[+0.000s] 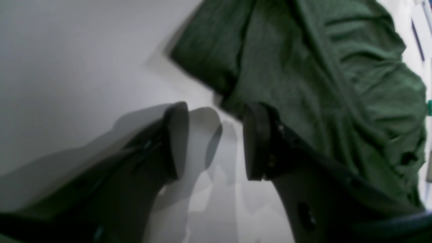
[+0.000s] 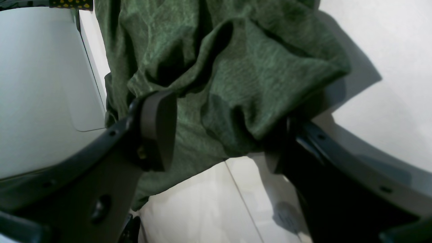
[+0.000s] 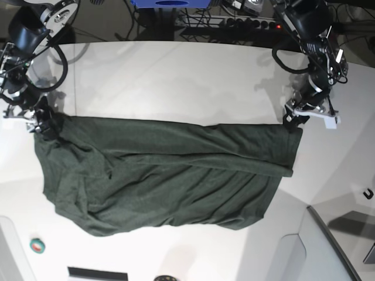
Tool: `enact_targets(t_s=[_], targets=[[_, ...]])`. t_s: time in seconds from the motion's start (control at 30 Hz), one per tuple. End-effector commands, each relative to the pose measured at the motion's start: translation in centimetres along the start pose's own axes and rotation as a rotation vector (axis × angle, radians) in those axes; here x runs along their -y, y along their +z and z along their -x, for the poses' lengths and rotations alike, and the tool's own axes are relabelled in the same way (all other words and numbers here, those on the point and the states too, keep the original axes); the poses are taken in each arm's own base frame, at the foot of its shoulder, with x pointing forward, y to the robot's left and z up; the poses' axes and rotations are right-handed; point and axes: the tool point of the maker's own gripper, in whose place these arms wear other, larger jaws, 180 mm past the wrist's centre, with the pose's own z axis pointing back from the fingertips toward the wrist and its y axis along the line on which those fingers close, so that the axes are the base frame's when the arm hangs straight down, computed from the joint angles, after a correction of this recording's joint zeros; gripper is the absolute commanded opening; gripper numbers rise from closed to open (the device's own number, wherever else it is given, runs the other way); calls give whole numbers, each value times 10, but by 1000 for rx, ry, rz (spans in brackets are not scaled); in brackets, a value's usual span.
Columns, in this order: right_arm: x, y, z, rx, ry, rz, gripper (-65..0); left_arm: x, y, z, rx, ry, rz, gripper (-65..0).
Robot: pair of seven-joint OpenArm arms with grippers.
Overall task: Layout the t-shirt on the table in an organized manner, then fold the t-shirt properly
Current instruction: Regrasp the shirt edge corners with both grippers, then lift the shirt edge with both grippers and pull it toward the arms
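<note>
The dark green t-shirt (image 3: 164,175) lies spread sideways across the white table (image 3: 176,82), wrinkled, with its lower part bunched. My left gripper (image 3: 291,122) hovers at the shirt's upper right corner. In the left wrist view this gripper (image 1: 216,141) is open, with only bare table between its fingers and the shirt (image 1: 303,67) lying past the right finger (image 1: 256,141). My right gripper (image 3: 42,127) is at the shirt's upper left corner. The right wrist view shows it (image 2: 219,138) with its fingers wide apart around a loose fold of the shirt (image 2: 236,67).
A small green tape roll (image 3: 37,246) sits near the table's front left. A dark curved seam (image 3: 334,240) runs across the front right corner. Cables and a power strip (image 3: 234,23) lie behind the table's far edge. A small black hook (image 3: 368,194) rests at the right.
</note>
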Motion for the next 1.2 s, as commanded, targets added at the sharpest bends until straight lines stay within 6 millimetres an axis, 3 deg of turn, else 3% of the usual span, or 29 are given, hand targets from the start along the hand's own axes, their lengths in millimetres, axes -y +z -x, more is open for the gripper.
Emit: enact_targets(t_s=[0.0,0.2,0.4,0.63,0.9,0.97,1.03,1.1,1.17], targets=[[2,2,-5,-6,13,20,-284,-1,-4,10,-49,-1,-19,-387],[5,6,-12,1,23,30,-284,21,-27,9,-62,54,28,-387],[6,7,-14,3,27,32,-284,27,-44,6,-4,110,39,-388],[4,6,-15,6,30,28,-284,22,-45,-5,67,127,26,-393],[-6,0,-21,16,33,7,-284,29,-48,-11,94,128,39,-395],[-7,0,-20,16,32,7,-285,27,-50,-6,83,142,35,-451],[-7,0,-19,15,32,5,-287,26,-51,-6,95,151,32,-620],[-7,0,-19,15,32,5,-299,27,-52,-13,131,151,32,-650],[-7,0,-19,13,33,4,-413,28,-52,-14,132,150,33,-650]])
